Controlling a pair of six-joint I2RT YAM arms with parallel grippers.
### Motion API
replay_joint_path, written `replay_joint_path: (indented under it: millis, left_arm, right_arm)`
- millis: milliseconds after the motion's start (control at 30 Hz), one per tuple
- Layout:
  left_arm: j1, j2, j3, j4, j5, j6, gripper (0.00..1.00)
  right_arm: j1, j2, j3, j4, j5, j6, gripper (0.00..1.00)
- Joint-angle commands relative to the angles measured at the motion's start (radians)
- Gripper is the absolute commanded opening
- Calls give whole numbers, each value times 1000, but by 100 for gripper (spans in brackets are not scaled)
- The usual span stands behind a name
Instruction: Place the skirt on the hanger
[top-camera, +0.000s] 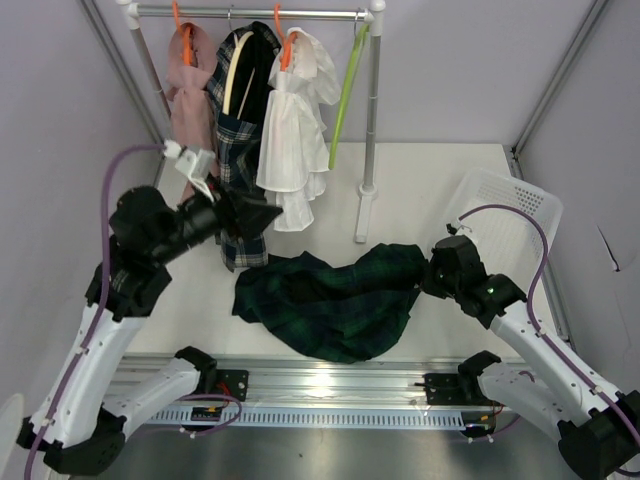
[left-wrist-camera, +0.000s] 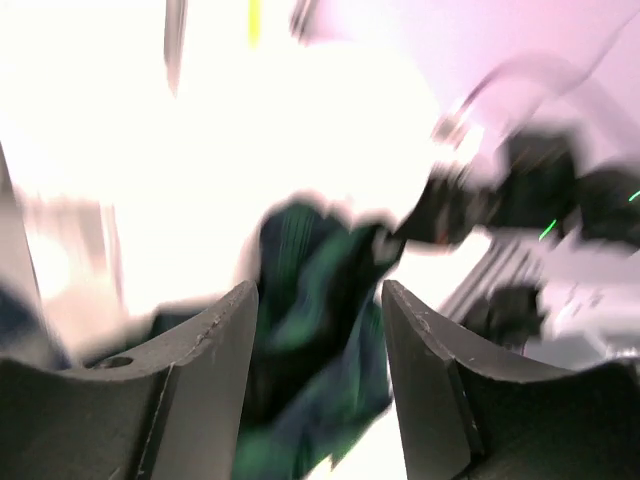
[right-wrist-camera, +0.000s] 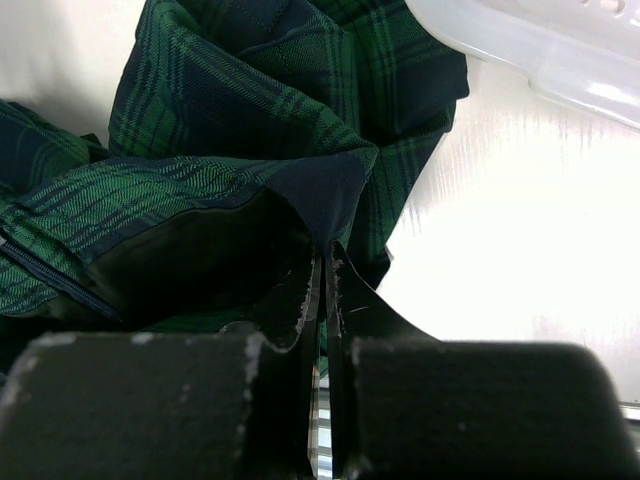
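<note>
- The right gripper (right-wrist-camera: 325, 250) is pictured clamped shut on a navy-edged fold of the skirt (right-wrist-camera: 250, 120).
- The skirt is seen crumpled on the table (top-camera: 440, 170), beside a white basket (top-camera: 510, 205).
- The left gripper (left-wrist-camera: 318, 290) is shown open, raised above the cloth.
- The hanger (top-camera: 348, 85) is hung from the rail (top-camera: 250, 13), well apart from the skirt.

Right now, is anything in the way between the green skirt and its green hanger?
Nothing visible sits directly between the skirt and the hanger. But the white ruffled garment hangs close beside the hanger, and the rack post stands just on its other side.
</note>
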Motion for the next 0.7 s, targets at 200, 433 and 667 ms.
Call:
replay_joint_path:
  millis: [200,433,667]
  left_arm:
    - [-133,436,488,247,-346,123,65]
    - [-210,751,850,207,-597,227,68]
    - [-211,909,940,319,-651,264,71]
  right_arm:
    - [5,2,25,23,18,1,0]
    - [2,19,33,37,16,-12,0]
    - [-7,13,19,29,18,-19,0]
